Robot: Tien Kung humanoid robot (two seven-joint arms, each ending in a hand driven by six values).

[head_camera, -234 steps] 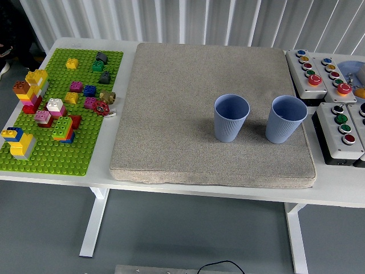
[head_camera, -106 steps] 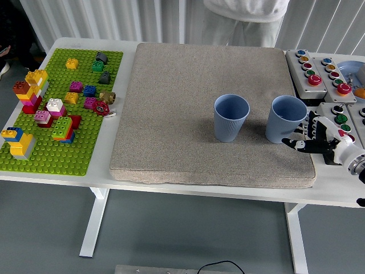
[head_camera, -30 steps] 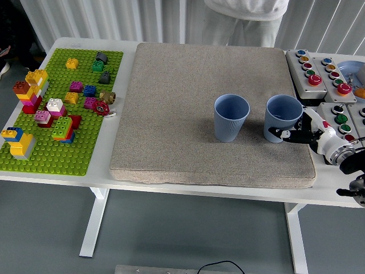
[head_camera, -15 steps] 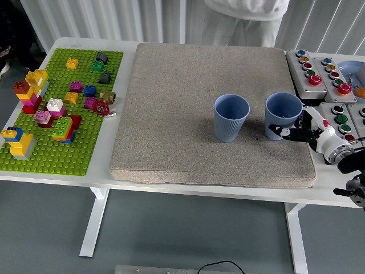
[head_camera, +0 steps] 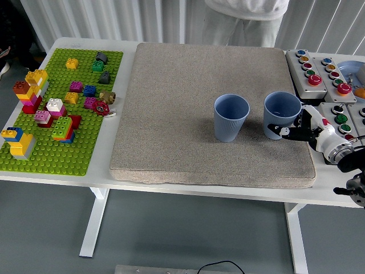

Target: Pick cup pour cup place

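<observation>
Two blue ribbed cups stand on the grey mat [head_camera: 188, 108]. The left cup [head_camera: 231, 117] stands alone near the mat's middle. The right cup [head_camera: 282, 115] is gripped low on its side by my right hand [head_camera: 292, 131], whose black and white fingers wrap around the cup's lower wall. That cup stands upright and still rests on the mat. My right arm comes in from the lower right edge. No left hand is visible.
A green baseplate [head_camera: 85, 148] with several coloured bricks lies at the left. Grey button boxes [head_camera: 311, 71] sit at the right edge beside my wrist. A person in white stands at the far side [head_camera: 245, 14], hands out of sight.
My right hand has closed around the right cup, and the cup has shifted slightly left from where it stood. The left cup has not moved.
</observation>
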